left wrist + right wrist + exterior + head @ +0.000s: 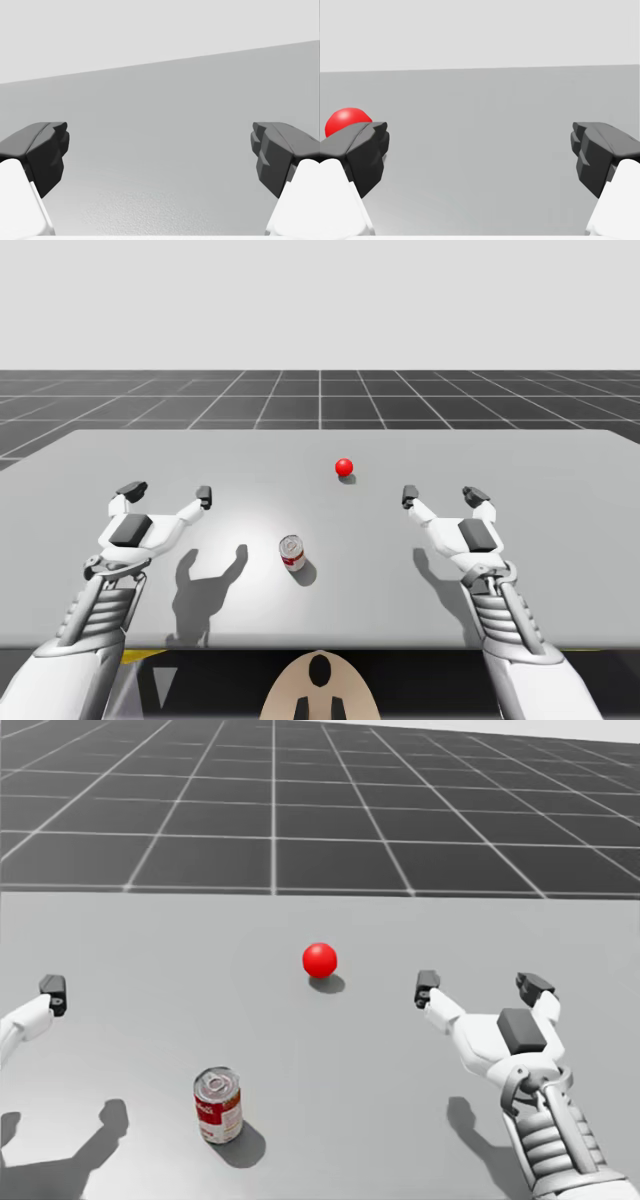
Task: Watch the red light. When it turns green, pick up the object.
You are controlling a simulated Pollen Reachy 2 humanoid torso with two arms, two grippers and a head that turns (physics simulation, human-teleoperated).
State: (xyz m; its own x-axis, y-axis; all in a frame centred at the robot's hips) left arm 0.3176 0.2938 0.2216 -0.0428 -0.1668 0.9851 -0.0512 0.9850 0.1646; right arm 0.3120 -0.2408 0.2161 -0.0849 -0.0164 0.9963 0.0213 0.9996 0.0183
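The light (344, 467) is red, so I judge this the waiting step, left hand (167, 492) and right hand (441, 495) both spread empty; on green, one must reach the upright can (292, 552)

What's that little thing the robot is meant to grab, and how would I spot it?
Start with the grey table in front of me. On it, nearer to me than the red ball and a little to its left, stands a can. It is the one upright cylinder there, red and white with a silver top, while the ball is round and plain red.
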